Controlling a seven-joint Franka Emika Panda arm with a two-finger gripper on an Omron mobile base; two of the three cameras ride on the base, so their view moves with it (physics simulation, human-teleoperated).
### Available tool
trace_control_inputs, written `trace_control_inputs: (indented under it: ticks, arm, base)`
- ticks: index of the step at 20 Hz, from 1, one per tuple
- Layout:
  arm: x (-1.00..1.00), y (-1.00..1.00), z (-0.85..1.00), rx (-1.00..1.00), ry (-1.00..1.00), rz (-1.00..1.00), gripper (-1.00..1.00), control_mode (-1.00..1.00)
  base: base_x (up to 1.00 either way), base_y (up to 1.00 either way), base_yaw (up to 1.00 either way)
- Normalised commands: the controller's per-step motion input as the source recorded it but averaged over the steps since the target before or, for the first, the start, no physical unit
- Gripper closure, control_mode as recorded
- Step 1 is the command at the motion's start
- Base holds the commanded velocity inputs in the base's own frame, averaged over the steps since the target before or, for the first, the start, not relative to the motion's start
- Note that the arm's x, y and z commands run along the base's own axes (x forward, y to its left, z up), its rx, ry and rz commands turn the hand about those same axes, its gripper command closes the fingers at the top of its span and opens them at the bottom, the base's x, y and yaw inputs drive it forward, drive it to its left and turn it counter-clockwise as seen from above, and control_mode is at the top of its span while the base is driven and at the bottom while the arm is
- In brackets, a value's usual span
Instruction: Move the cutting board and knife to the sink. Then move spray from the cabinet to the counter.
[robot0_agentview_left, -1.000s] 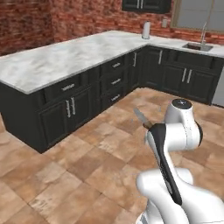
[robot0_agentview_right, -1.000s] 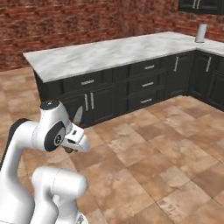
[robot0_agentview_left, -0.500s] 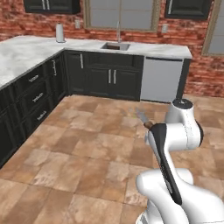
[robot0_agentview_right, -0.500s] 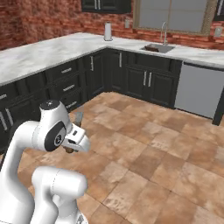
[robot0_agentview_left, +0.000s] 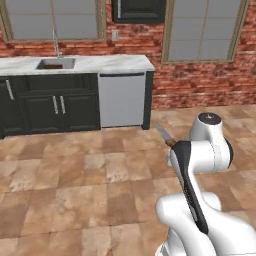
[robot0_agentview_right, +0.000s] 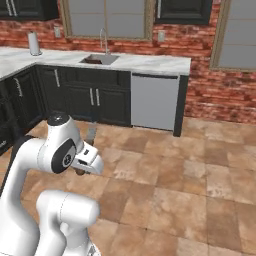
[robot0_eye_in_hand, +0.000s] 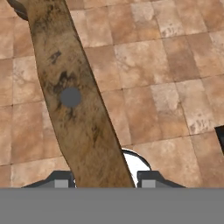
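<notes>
My gripper is shut on the knife, whose brown wooden handle runs up between the fingertips in the hand view. Its grey blade sticks up and out from the hand over the tiled floor, also seen as the blade in the right base view. The sink with its faucet is set in the white marble counter against the brick wall, several floor tiles ahead; sink too. A dark upper cabinet hangs between the windows. The cutting board is in the sink, and the spray is out of view.
A silver dishwasher front closes the right end of the counter run. Dark base cabinets stand under the sink. A paper towel roll stands on the counter's left corner. Open tiled floor lies between me and the cabinets.
The base has turned, so the whole scene has swept from the left counter run to the sink wall. The arm keeps its pose with the knife in the gripper.
</notes>
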Motion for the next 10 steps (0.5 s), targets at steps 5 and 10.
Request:
trace_control_inputs:
  ticks: [5, 10]
  arm:
    - [0.00, 0.00, 0.00, 0.00, 0.00, 0.00, 1.00, 1.00]
    - [0.00, 0.00, 0.00, 0.00, 0.00, 0.00, 1.00, 1.00]
  base:
    - [0.76, 0.16, -0.17]
    - [0.88, 0.20, -0.14]
